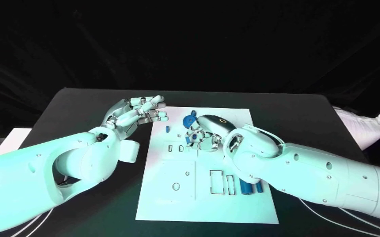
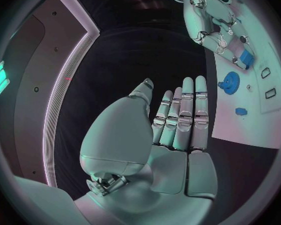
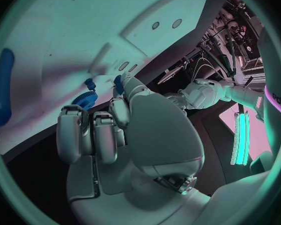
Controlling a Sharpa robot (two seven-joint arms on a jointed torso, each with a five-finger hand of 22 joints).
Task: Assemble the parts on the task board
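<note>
Several blue parts lie loose on the task board [image 1: 166, 193]: gear [image 2: 229, 81] unseated, right hand [image 1: 207, 134] pinching a small blue part [image 2: 245, 59] over it, left hand [image 1: 136, 113] open and empty alongside; assembly looks early.

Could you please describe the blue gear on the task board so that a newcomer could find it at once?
Start at the white task board in the middle of the black table, then go to its far end, beside the right hand. The blue gear lies flat there, a round toothed disc, unlike the straight blue bars at the near end.
</note>
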